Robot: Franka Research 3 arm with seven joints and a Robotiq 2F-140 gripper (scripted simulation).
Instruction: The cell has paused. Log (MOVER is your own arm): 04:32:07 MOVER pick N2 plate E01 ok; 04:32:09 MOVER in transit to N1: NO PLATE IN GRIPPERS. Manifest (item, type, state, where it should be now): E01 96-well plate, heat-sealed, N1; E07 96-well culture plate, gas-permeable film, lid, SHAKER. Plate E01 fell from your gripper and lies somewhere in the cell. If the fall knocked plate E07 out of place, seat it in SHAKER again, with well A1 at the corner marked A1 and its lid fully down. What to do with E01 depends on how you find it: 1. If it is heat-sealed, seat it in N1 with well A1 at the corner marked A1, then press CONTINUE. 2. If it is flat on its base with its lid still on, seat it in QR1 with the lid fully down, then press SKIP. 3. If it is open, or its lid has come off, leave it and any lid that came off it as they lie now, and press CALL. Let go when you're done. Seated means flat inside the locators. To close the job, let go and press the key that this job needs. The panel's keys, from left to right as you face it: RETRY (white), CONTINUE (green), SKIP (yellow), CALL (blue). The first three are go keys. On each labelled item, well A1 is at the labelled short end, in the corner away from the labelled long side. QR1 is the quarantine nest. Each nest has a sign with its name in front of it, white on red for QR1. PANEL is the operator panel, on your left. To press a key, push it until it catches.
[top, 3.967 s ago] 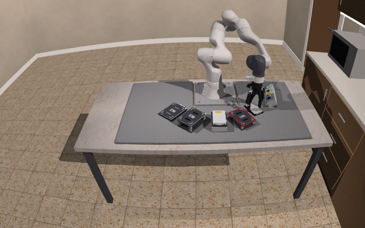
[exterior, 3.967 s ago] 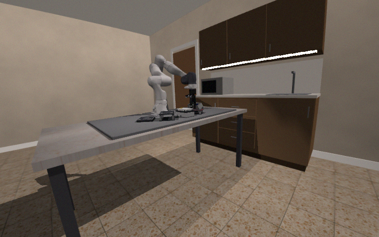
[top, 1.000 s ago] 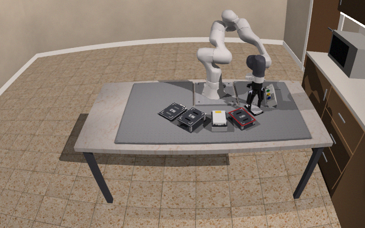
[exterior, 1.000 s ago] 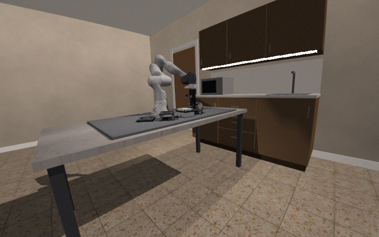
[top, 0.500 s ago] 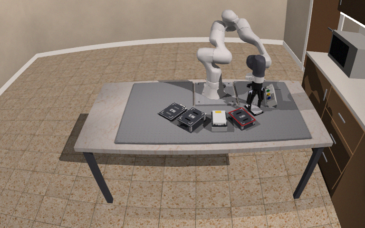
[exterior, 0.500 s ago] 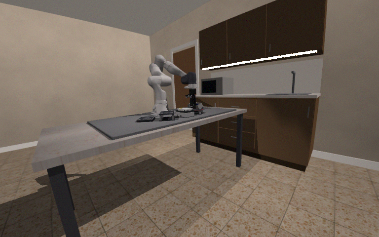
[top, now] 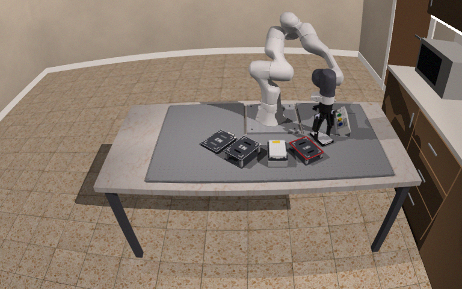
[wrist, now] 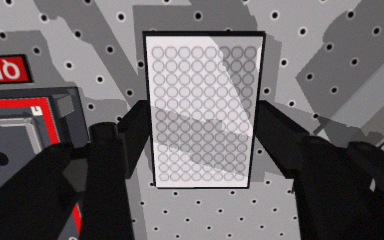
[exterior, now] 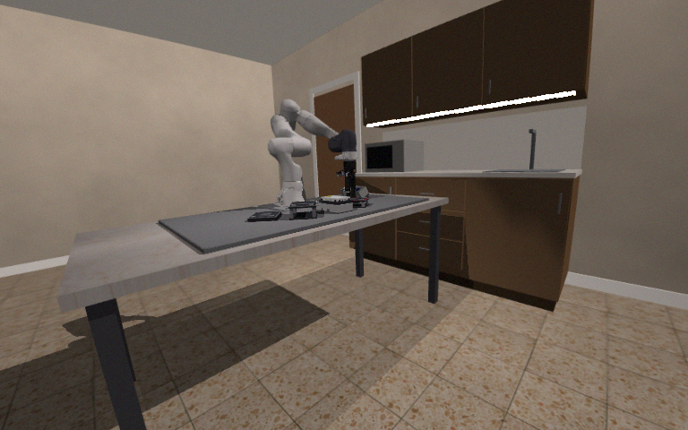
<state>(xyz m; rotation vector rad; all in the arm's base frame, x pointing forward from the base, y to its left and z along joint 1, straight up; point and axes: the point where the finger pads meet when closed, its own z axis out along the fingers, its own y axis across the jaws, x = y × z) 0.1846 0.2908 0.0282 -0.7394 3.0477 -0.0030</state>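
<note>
Plate E01 (top: 322, 138) (wrist: 201, 112) clamped inside the claw (top: 323, 135) (wrist: 204, 135)

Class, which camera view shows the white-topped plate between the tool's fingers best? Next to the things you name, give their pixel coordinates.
The wrist view: the plate (top: 323, 137) (wrist: 200, 110) fills its middle, circles distinct. The top view shows it small, partly covered; the exterior view doesn't distinguish it.

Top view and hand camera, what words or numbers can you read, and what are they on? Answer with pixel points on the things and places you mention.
"N2", upside down: left dark nest (top: 212, 146).
"N1", upside down: middle dark nest (top: 234, 152).
Too blurred: red-edged nest (top: 297, 150) (wrist: 49, 117), panel (top: 345, 125).
Cut off: red sign (wrist: 26, 70).
</note>
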